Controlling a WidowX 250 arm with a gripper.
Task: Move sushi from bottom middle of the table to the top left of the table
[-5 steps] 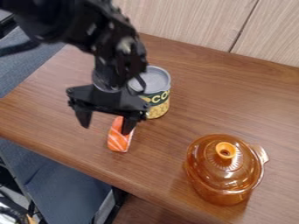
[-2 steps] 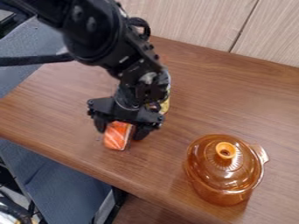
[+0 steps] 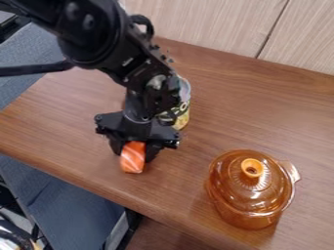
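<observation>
Claw grasps the sushi above or on the table. Behind it stands a can; a pot sits apart.

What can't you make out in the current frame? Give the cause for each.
Camera view, all:
- Far end of the sushi: hidden under the gripper.
- Sushi's underside, so whether it touches the table: turned away from the camera.
- Left part of the can: behind the arm.
- Upper arm: cut off by the top edge.
</observation>
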